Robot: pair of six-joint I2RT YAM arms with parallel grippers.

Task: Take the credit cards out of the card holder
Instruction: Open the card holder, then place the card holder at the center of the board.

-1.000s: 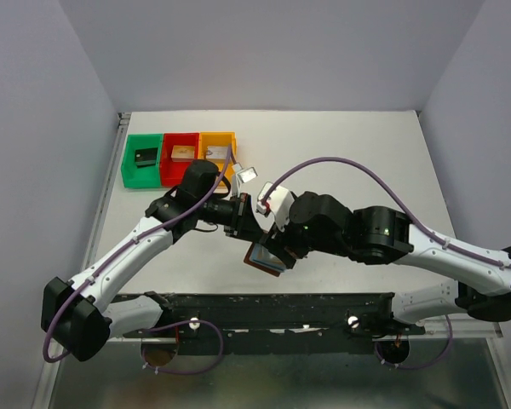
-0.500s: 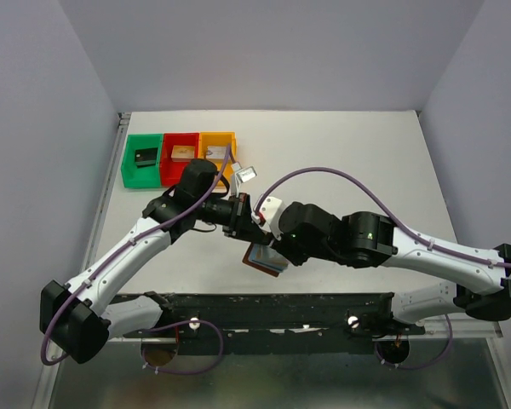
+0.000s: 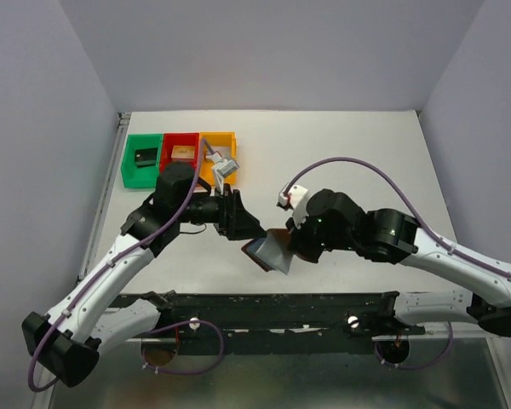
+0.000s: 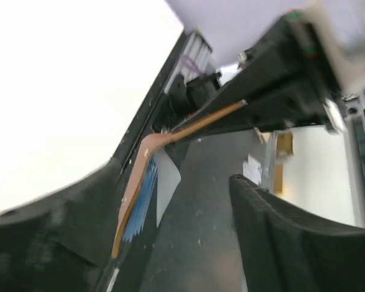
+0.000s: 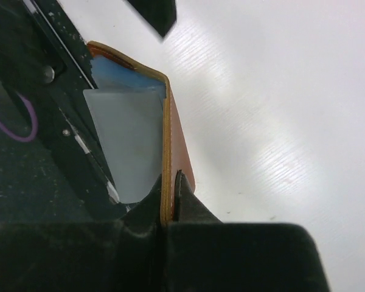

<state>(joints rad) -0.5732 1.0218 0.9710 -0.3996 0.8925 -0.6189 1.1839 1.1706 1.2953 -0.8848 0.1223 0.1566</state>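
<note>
Currently R fingers (image 5: pixel 196 214) tight on card holder (image 5: pixel 179 146) edge; L fingers (image 4: pixel 283 234) wide apart, near its fold.

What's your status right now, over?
Right gripper shut on wallet. Left gripper open beside it. One pale card in its pocket. Nothing blocking.

A robot lab cell: 2 arms (image 3: pixel 128 256) bolted to a black rail (image 3: pixel 272 302) at the near edge of a white desk (image 3: pixel 366 153), boxed in by plain pale walls (image 3: pixel 272 51), with purple cables (image 3: pixel 358 164) and 3 coloured bins (image 3: pixel 180 155).
</note>
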